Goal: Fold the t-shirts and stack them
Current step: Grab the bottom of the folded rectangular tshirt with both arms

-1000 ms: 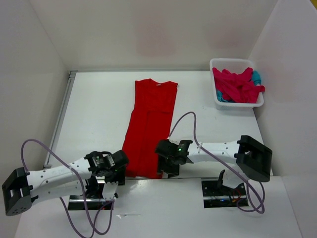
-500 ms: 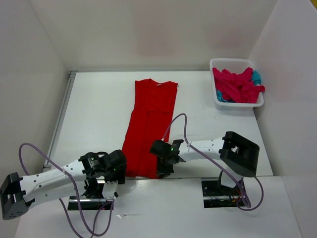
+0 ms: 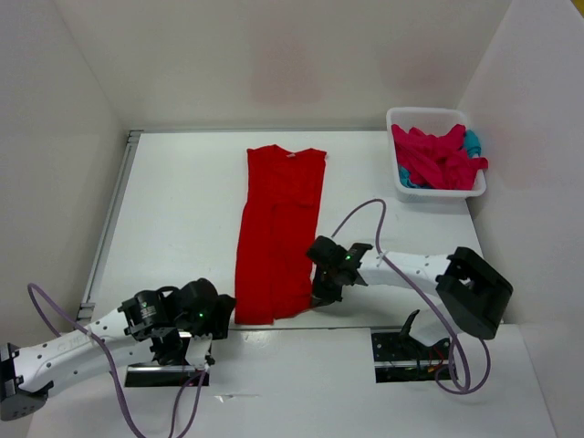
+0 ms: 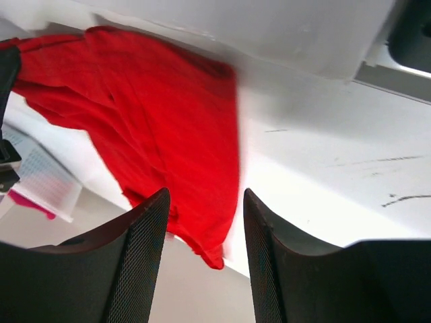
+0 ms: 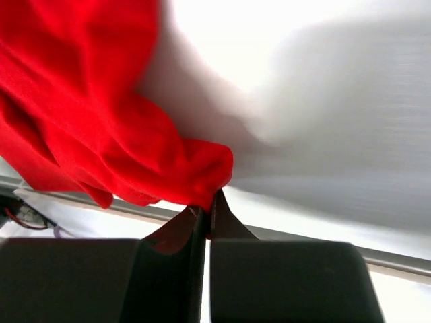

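A bright red t-shirt [image 3: 278, 228] lies folded into a long strip down the middle of the table, collar at the far end. My right gripper [image 3: 319, 294] sits at its near right corner, shut on a bunched fold of the red hem [image 5: 195, 168]; in the right wrist view the gripper [image 5: 209, 198] pinches the cloth at its tips. My left gripper [image 3: 222, 307] is open just off the near left corner, and in the left wrist view the gripper [image 4: 205, 195] frames the red cloth [image 4: 168, 128] without touching it. Crimson-pink shirts [image 3: 436, 157] and a teal one [image 3: 472, 141] lie in the basket.
The white basket [image 3: 401, 187] stands at the far right of the table, close to the right wall. White walls enclose the table on the left, back and right. A metal rail [image 3: 109, 219] runs along the table's left edge.
The right gripper has shut on the shirt's near right corner and shifted slightly right with it. The shirt's near end has shifted right. The left arm has risen a little and turned.
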